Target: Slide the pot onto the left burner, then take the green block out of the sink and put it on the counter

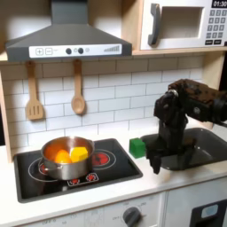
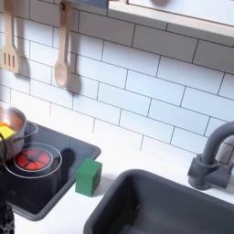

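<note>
Shiny steel pot with orange pieces sits on the black cooktop's left burner. Small bright green cube rests on the pale cream table, at the pot's 3 o'clock, beside the dark grey sink. Black tool hangs low just right of the cube; it is wide open. Best retreat straight up, clear of the cube.

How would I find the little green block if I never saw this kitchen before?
Start at the black cooktop, where the shiny pot sits. Move to the first exterior view's right, onto the pale counter strip between the cooktop and the dark sink. The green block stands there, by the cooktop's edge: a small cube, the brightest green thing around.
</note>
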